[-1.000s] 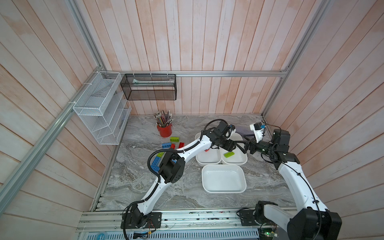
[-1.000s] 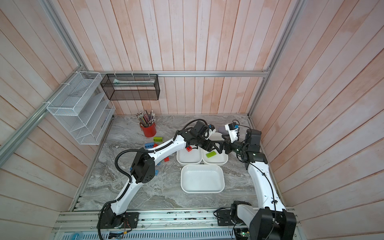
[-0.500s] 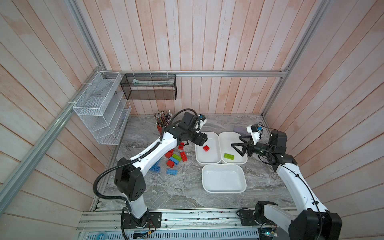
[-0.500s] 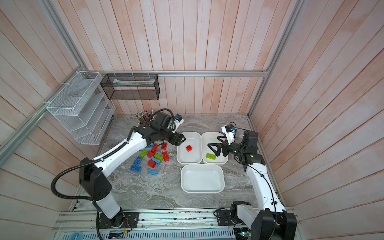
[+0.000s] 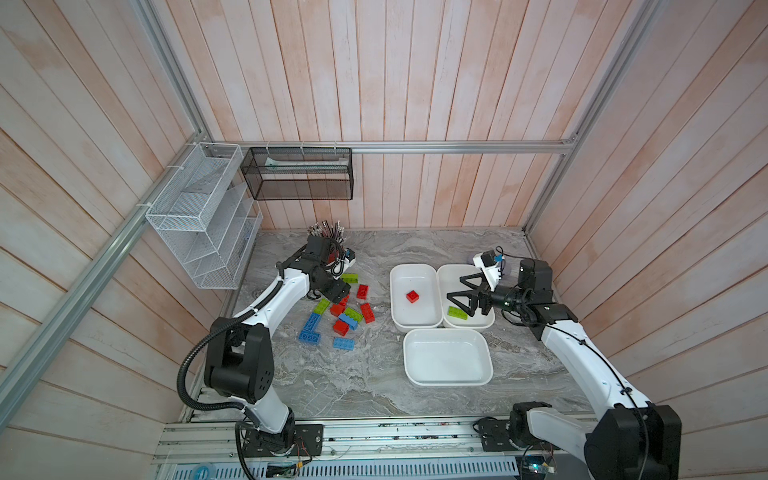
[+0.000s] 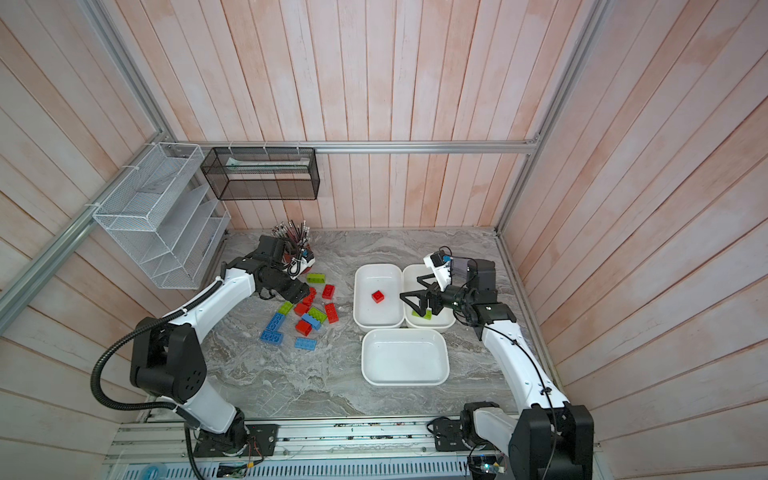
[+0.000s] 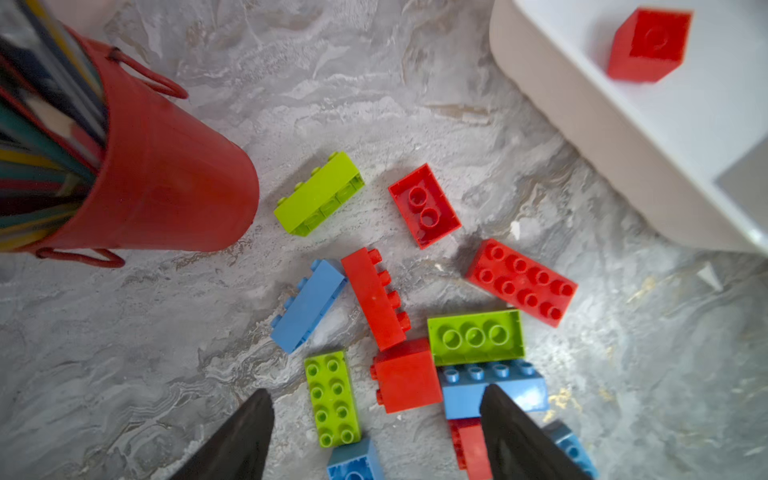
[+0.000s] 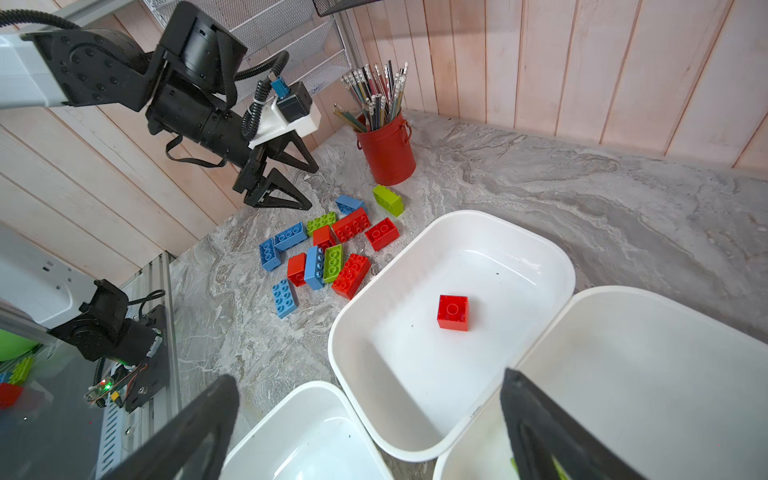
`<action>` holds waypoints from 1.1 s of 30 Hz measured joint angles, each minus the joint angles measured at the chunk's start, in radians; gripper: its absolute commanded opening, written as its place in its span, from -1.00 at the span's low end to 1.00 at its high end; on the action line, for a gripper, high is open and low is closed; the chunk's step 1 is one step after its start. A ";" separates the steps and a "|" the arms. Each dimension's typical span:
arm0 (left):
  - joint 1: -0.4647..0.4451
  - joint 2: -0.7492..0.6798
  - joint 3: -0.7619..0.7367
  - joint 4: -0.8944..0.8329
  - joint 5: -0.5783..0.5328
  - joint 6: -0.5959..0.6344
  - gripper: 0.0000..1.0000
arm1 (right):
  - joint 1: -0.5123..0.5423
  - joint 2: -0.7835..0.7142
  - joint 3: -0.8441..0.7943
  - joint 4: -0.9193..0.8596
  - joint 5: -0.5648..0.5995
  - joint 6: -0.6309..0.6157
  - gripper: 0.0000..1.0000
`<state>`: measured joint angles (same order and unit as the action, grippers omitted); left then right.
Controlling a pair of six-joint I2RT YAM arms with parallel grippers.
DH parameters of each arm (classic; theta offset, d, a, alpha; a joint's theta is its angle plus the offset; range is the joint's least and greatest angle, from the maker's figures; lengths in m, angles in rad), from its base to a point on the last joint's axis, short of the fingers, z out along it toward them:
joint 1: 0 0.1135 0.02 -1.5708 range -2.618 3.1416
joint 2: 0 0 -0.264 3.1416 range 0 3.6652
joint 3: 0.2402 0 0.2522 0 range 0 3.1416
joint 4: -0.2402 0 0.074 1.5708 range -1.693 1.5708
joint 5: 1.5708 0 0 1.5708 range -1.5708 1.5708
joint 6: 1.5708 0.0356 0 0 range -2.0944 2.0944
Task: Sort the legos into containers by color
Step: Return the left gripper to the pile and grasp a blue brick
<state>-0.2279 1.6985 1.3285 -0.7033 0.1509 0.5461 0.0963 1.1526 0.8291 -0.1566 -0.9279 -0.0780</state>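
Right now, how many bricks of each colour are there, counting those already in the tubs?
Red bricks: 6
Green bricks: 4
Blue bricks: 5
Total: 15

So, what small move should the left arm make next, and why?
Probably lower the left claw straight down onto the square red brick. The claw is open above the pile, and this brick lies between its fingers, beside a long green brick. A white tub already holds a lone red brick, so red seems to go there.
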 measured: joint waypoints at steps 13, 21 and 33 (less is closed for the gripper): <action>0.064 0.183 0.100 0.014 -0.038 0.254 0.44 | 0.001 0.006 -0.012 0.024 0.012 0.007 0.96; 0.064 0.255 0.106 0.030 -0.098 0.293 0.31 | 0.001 0.007 -0.016 0.024 0.019 0.007 0.96; 0.064 0.298 0.113 0.045 -0.103 0.321 -0.10 | 0.001 0.006 -0.017 0.015 0.020 0.006 0.96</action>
<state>-0.1635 1.9961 1.4410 -0.6579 0.0483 0.8669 0.0975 1.1584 0.8124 -0.1413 -0.9081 -0.0715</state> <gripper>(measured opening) 0.478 0.980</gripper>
